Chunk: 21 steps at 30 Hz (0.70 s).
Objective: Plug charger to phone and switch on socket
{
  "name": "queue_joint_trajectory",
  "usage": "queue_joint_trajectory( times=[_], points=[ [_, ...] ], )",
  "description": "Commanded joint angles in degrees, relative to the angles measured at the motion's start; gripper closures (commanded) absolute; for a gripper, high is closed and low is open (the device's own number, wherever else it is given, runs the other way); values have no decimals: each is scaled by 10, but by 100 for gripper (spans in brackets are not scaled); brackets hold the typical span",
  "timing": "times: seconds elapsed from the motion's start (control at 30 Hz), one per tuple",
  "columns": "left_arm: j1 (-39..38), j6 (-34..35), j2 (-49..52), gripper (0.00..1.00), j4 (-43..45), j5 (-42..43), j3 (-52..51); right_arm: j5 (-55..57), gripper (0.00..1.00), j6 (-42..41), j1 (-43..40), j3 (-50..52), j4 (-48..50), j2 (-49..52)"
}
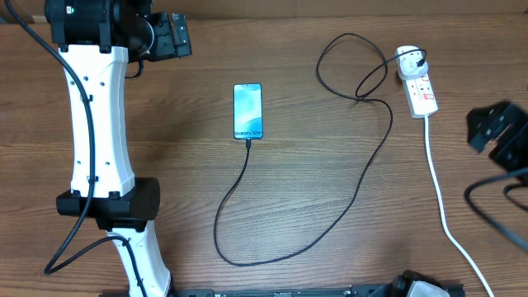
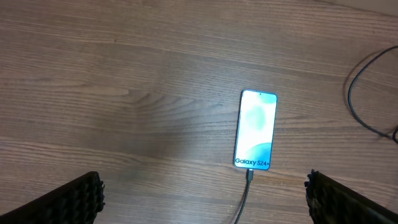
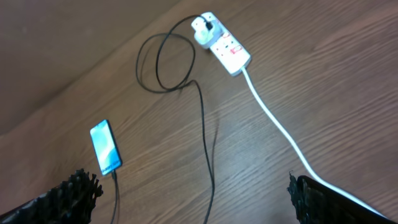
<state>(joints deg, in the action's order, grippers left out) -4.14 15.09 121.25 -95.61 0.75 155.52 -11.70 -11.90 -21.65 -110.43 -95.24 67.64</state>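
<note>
Both my claws are spread and holding nothing. My left claw (image 1: 172,37) hangs at the upper left of the overhead frame and my right claw (image 1: 493,132) at the right edge, and each wrist view shows its dark fingers (image 2: 78,199) wide apart in the bottom corners. The phone (image 1: 248,110) lies flat and screen-up just left of centre on the wooden table (image 1: 190,165). Its lettered end faces the bottom of the frame, where the charger (image 1: 363,177) meets it. The connector tip (image 2: 249,175) looks seated in the port, so I judge the plugging done. The black cable sweeps low, climbs to the right and coils at the upper right. It ends at a white plug head (image 1: 410,58) on the socket (image 1: 421,89), whose thick white cord (image 1: 437,190) trails to the lower right. My right claw is the nearer one for the switch, and I cannot tell whether that is on. The screen reads "Galaxy S24+"; the socket's red marks are too small to read.
</note>
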Motion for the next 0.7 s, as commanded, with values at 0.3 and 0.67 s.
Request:
queue_joint_trajectory(
  times=[0.3, 0.67],
  points=[
    [-4, 8, 4, 0, 0, -8, 1, -45, 0, 15, 2, 200, 57, -151],
    [-4, 8, 4, 0, 0, -8, 1, -60, 0, 13, 2, 204, 43, -145]
  ],
)
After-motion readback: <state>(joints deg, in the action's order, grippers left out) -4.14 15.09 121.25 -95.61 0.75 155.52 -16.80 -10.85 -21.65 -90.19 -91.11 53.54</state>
